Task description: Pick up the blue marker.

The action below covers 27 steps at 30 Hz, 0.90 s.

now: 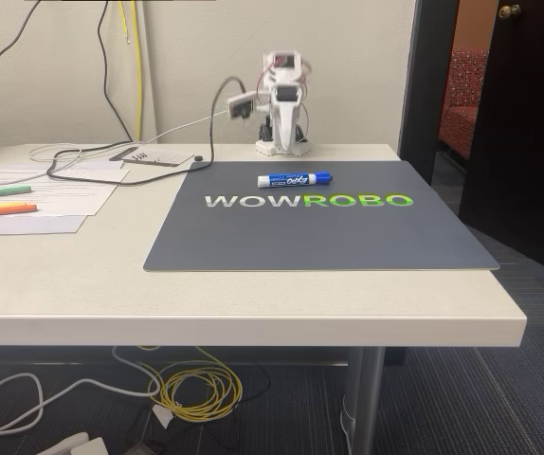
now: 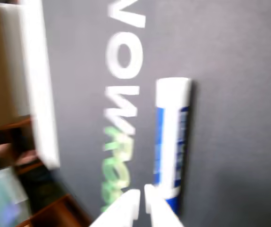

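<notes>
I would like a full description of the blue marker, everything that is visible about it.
The blue marker is short and thick, with a white barrel carrying a blue printed label, a blue cap at its right end in the fixed view and plain white at the other end. It looks like smooth plastic. It lies flat on its side on the dark grey mat, just beyond the WOWROBO lettering and parallel to it, in front of the arm's base. Only the mat touches it. The wrist view is blurred; there the gripper shows near one end.

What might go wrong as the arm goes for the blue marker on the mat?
The tool looks nearly shut above the marker, so it may knock it instead of straddling it. The round marker lies flat on the smooth mat and could roll. The wrist view is blurred, which suggests fast motion and a misjudged aim.
</notes>
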{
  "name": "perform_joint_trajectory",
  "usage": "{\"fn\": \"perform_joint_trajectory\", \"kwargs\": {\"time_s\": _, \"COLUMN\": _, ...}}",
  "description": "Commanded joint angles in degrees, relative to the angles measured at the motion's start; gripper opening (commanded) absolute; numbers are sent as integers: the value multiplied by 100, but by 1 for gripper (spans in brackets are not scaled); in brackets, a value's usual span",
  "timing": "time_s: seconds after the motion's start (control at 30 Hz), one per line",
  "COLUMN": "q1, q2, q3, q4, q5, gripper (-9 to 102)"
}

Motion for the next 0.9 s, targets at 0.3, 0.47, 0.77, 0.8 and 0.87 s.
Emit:
{"fn": "perform_joint_trajectory", "kwargs": {"time_s": 0.3, "q1": -44, "q2": -2145, "q3": -1318, "q4": 360, "q5": -853, "gripper": 1}}
{"fn": "perform_joint_trajectory", "kwargs": {"time_s": 0.47, "q1": -220, "q2": -2672, "q3": -1723, "q4": 378, "q5": -791, "gripper": 0}}
{"fn": "perform_joint_trajectory", "kwargs": {"time_s": 0.77, "q1": -185, "q2": -3647, "q3": -2505, "q4": 615, "q5": -396, "gripper": 6}}
{"fn": "perform_joint_trajectory", "kwargs": {"time_s": 0.8, "q1": -185, "q2": -3753, "q3": -2619, "q4": 738, "q5": -396, "gripper": 8}}
{"fn": "perform_joint_trajectory", "kwargs": {"time_s": 0.87, "q1": -202, "q2": -3938, "q3": -2830, "q4": 1002, "q5": -343, "gripper": 14}}
